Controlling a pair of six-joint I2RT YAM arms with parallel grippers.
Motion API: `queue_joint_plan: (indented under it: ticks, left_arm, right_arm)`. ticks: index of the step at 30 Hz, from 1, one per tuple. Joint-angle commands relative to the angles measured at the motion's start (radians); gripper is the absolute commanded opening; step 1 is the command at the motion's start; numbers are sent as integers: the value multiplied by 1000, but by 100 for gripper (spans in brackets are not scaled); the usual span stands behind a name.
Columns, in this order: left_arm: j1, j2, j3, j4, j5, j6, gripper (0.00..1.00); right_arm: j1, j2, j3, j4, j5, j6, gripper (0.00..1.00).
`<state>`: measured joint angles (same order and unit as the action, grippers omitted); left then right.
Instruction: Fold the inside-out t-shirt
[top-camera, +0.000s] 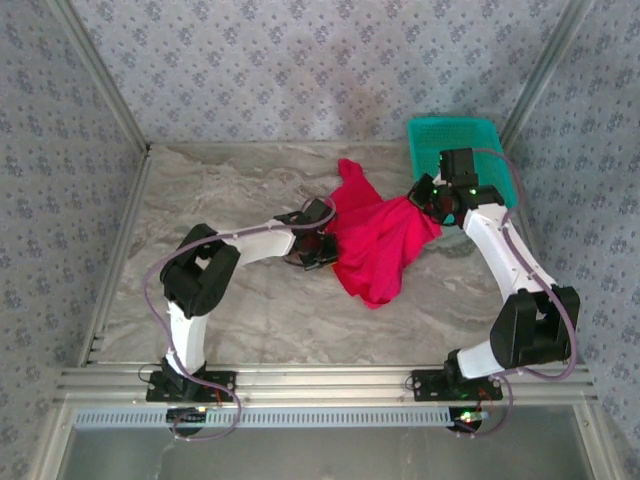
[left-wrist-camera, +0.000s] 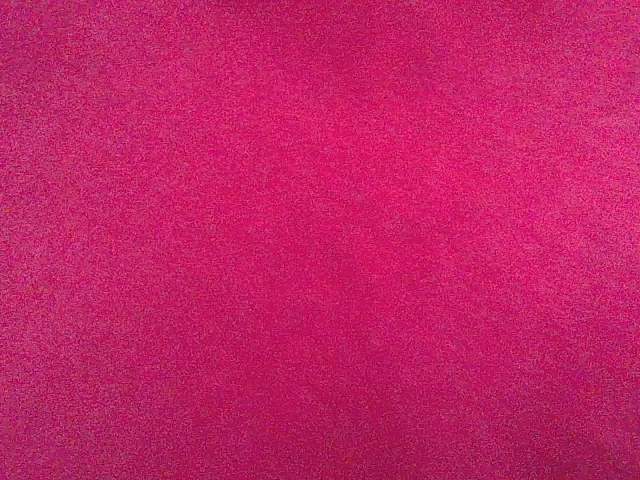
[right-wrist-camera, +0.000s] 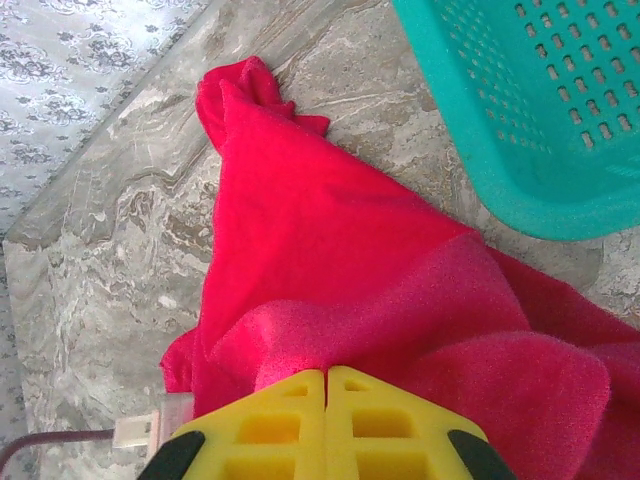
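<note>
The inside-out t-shirt is bright red cloth, bunched and stretched across the middle of the marble table. My left gripper is pressed into the shirt's left edge, its fingers buried in cloth. Red fabric covers the whole left wrist view, and the gripper is shut on it. My right gripper is at the shirt's right corner, close to the basket. Its yellow fingers are shut together on a raised fold of the shirt. One twisted end of the shirt lies on the table beyond.
A teal mesh basket stands at the back right corner, just behind the right gripper; its rim is near the cloth. Patterned walls close the table at the back and sides. Bare marble lies to the left and front.
</note>
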<state>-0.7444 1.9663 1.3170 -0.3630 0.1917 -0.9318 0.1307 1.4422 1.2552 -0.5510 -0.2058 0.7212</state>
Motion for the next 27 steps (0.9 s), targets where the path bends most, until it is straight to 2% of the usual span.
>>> queue_joint_plan:
  ticks: [1, 4, 7, 10, 14, 21, 27]
  left_arm:
    - [67, -202, 39, -164, -102, 112, 0]
    - [173, -407, 27, -262, -137, 184, 0]
    - [327, -584, 42, -311, -103, 243, 0]
    - [444, -695, 77, -350, -44, 283, 0]
    - [506, -744, 174, -403, 10, 323, 0]
    - [549, -732, 260, -454, 63, 358, 0]
    - [636, -712, 436, -508, 106, 389, 0]
  right_arm:
    - [-18, -50, -2, -39, -32, -47, 0]
    - [-22, -89, 23, -88, 12, -111, 0]
    - [-23, -145, 42, -114, 43, -134, 0]
    - [-2, -208, 49, -124, 38, -143, 0]
    - [50, -303, 21, -57, -45, -102, 0]
    - [140, -357, 50, -30, -82, -11, 0]
    - [220, -420, 109, -12, -27, 41, 0]
